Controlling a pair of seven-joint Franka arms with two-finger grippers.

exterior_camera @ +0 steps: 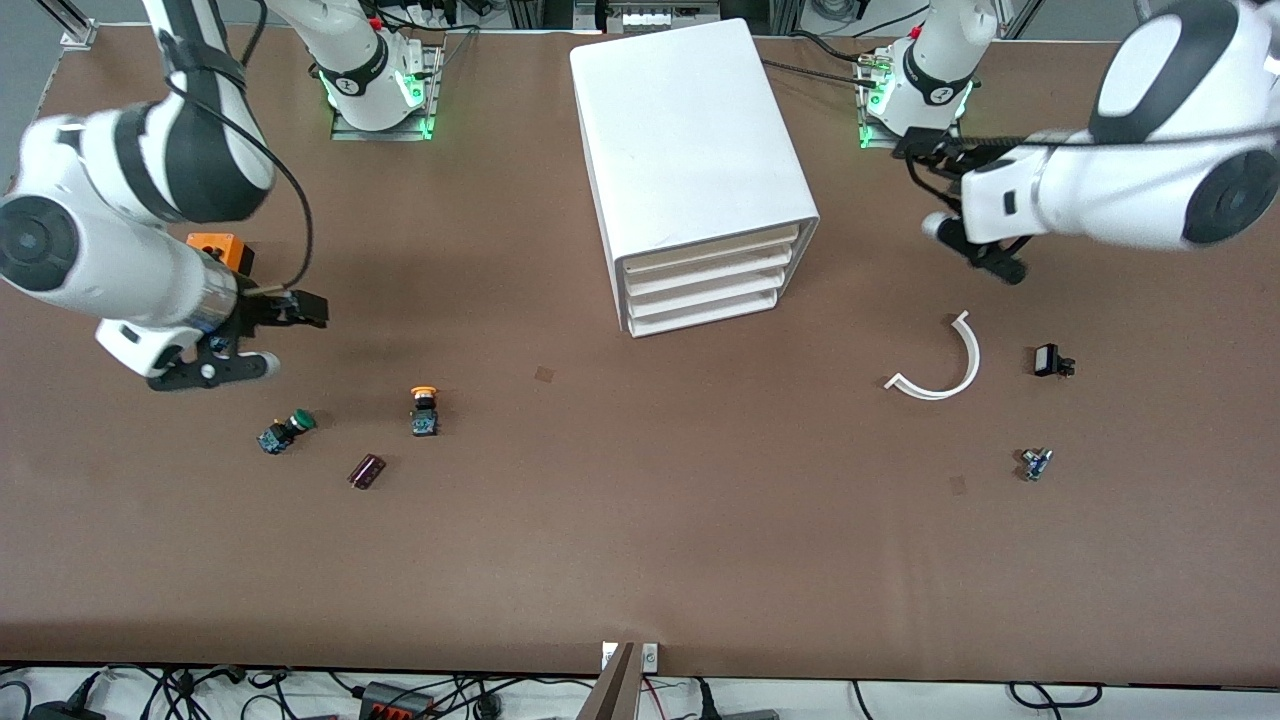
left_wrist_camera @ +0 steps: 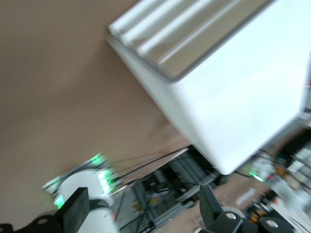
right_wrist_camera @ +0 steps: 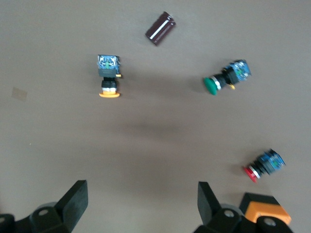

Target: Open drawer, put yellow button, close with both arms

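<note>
Yellow button (exterior_camera: 424, 408) on table, green button (exterior_camera: 285, 431), purple cylinder (exterior_camera: 367, 471) nearby; right claw (exterior_camera: 258, 335) wide, left claw (left_wrist_camera: 141, 213) wide.

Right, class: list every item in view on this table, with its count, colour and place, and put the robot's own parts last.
Cabinet: one, white, four shut drawers, mid-table near the bases.
Yellow button: one, orange-yellow cap, toward the right arm's end.
Green button: one, beside the yellow one.
Red button: one, shown in the right wrist view.
Cylinder: one, dark maroon, nearer the camera than the yellow button.
Curved strip: one, white, toward the left arm's end.
Small parts: black, blue-grey, near the strip.
Right claw: open, above the table beside the buttons.
Left claw: open, above the strip.
</note>
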